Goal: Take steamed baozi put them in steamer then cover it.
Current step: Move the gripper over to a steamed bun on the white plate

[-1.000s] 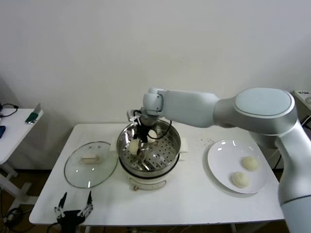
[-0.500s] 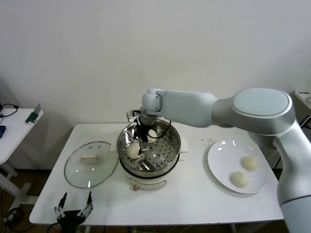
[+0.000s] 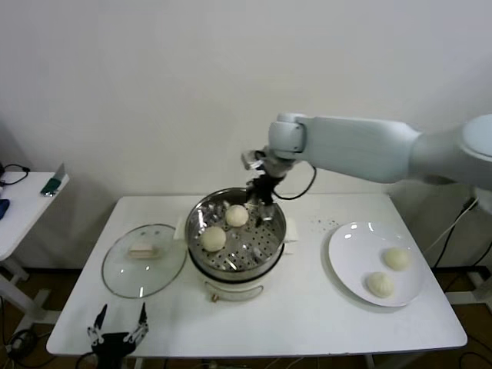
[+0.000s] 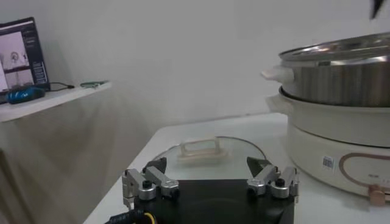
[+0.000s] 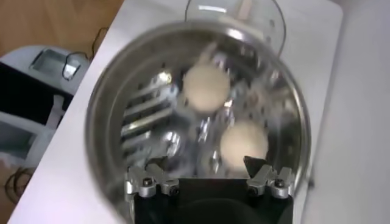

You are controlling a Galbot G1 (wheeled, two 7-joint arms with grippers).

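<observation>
Two cream-white baozi (image 3: 214, 238) (image 3: 237, 216) lie in the shiny steel steamer (image 3: 270, 243) on its cream pot base. In the right wrist view they show as two round buns (image 5: 206, 87) (image 5: 243, 139) on the perforated bottom. Two more baozi (image 3: 397, 258) (image 3: 379, 284) lie on the white plate (image 3: 346, 254) at the right. My right gripper (image 3: 261, 187) is open and empty, above the steamer's far rim. The glass cover (image 3: 144, 260) lies flat on the table left of the steamer. My left gripper (image 3: 117, 326) is open and parked at the table's front left edge.
In the left wrist view the cover (image 4: 210, 151) lies just ahead of my left gripper (image 4: 207, 176), with the pot base (image 4: 341, 131) to one side. A side table (image 3: 23, 204) with small items stands at the far left.
My right gripper let go of a baozi in the steamer, then rose and moved back to the right over the far rim. Two buns now lie uncovered in the basket.
</observation>
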